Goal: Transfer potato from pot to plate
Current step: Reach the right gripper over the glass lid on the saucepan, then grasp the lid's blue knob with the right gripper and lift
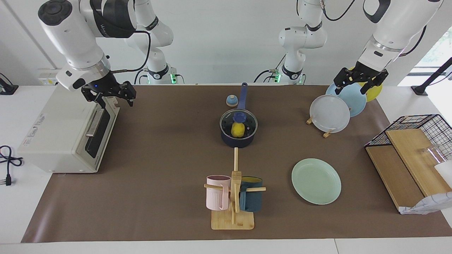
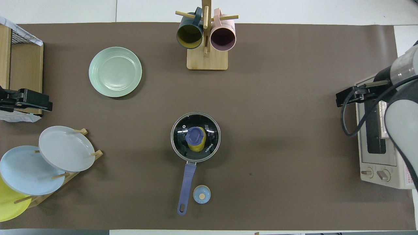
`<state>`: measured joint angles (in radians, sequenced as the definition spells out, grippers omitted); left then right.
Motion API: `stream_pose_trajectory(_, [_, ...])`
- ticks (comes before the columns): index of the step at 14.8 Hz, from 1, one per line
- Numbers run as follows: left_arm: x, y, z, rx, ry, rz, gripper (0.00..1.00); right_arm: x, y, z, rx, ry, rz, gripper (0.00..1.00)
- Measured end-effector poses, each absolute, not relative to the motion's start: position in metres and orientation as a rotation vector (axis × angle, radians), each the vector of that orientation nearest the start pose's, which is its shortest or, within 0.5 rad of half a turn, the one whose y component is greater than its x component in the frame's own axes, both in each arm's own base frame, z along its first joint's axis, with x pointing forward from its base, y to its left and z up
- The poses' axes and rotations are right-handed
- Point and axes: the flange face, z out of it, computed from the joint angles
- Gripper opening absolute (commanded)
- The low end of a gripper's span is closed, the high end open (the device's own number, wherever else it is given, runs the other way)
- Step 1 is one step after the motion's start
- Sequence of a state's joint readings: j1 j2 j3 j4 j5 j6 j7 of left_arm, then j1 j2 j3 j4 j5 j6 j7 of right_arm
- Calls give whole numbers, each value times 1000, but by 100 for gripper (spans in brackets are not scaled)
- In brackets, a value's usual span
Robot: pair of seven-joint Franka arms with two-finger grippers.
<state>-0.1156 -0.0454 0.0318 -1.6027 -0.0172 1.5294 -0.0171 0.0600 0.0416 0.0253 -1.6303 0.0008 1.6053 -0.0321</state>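
Observation:
The dark blue pot [image 1: 238, 139] stands mid-table with its long handle pointing toward the robots. A glass lid with a blue knob [image 1: 239, 116] covers it. Through the glass I see the yellow potato [image 1: 238, 131] [image 2: 196, 147] inside. The mint-green plate [image 1: 316, 181] [image 2: 115, 71] lies flat and bare, farther from the robots and toward the left arm's end. My right gripper [image 1: 116, 101] hangs open over the toaster oven's front top edge. My left gripper [image 1: 353, 88] waits open beside the plate rack. Neither holds anything.
A toaster oven [image 1: 67, 130] sits at the right arm's end. A mug tree [image 1: 233, 197] with a pink and a teal mug stands farther out than the pot. A rack [image 1: 328, 133] holds grey-white, light blue and yellow plates. A small blue dome [image 1: 231, 101] lies beside the pot handle. A wire basket [image 1: 420, 127] stands on wooden boards.

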Motion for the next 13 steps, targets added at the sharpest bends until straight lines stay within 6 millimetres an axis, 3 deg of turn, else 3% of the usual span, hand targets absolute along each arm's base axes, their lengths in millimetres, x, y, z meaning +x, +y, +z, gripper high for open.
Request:
stream_pose_trajectory(5, [534, -46, 631, -3157, 106, 45, 100, 566, 197, 548, -3108, -150, 89, 100])
stream_pose_trajectory(10, [534, -46, 631, -3157, 106, 45, 100, 523, 349, 523, -3108, -108, -8, 100])
stream_pose_trajectory(11, [534, -46, 631, -3157, 106, 45, 100, 512, 372, 517, -3104, -117, -31, 100])
stream_pose_trajectory(13, [534, -46, 631, -3157, 106, 45, 100, 502, 396, 503, -3087, -143, -52, 100])
